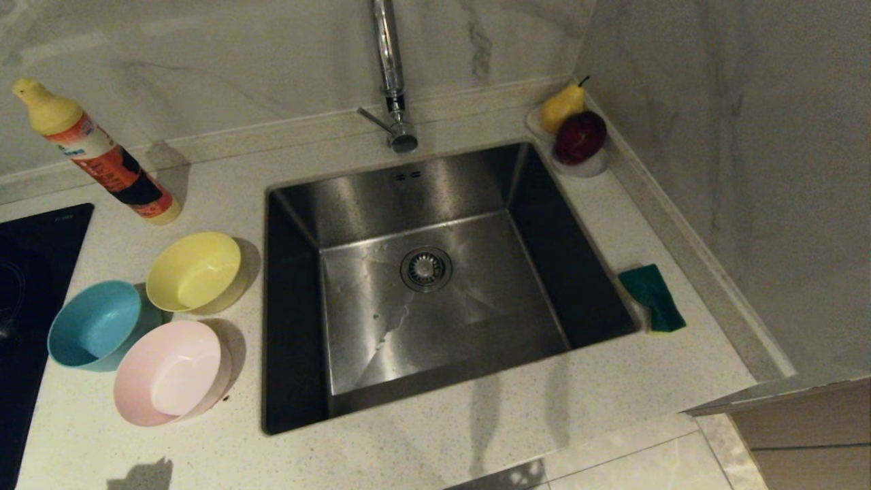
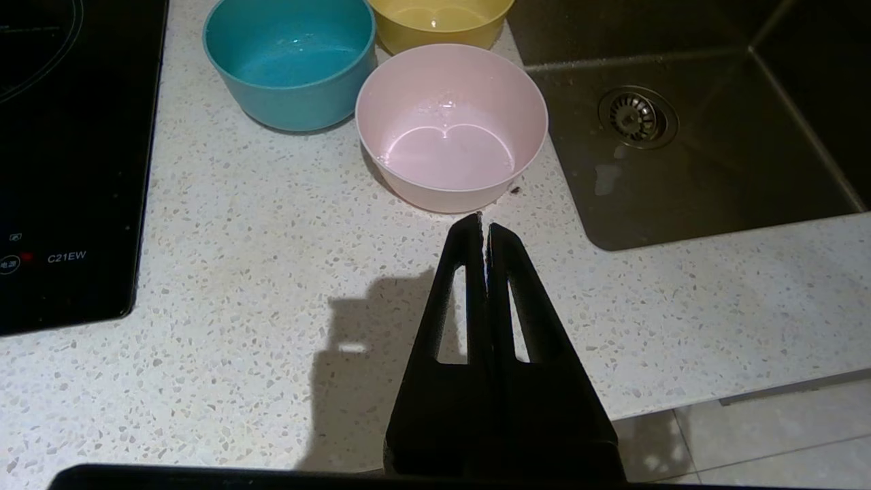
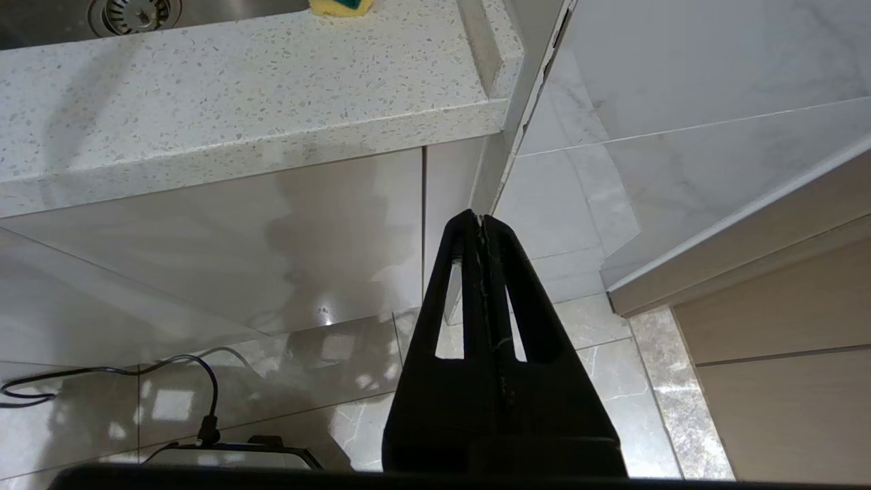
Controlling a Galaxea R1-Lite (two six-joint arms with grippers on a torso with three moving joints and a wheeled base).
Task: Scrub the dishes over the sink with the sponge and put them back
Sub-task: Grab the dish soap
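Three bowls stand on the counter left of the sink (image 1: 435, 204): a pale yellow one (image 1: 195, 271), a light blue one (image 1: 94, 325) and a pale pink one (image 1: 170, 371). The sponge (image 1: 652, 297), green face up over yellow foam, lies on the counter at the sink's right rim. Neither arm shows in the head view. In the left wrist view my left gripper (image 2: 484, 219) is shut and empty, hanging just short of the pink bowl (image 2: 450, 122). In the right wrist view my right gripper (image 3: 480, 218) is shut and empty, below the counter's front edge, over the floor; the sponge (image 3: 340, 7) shows above.
A tall chrome tap (image 1: 391, 75) rises behind the sink. An orange bottle with a yellow cap (image 1: 102, 156) leans at the back left. A black hob (image 1: 27, 299) borders the bowls. A pear (image 1: 562, 105) and a dark red fruit (image 1: 580, 136) sit on a dish in the corner.
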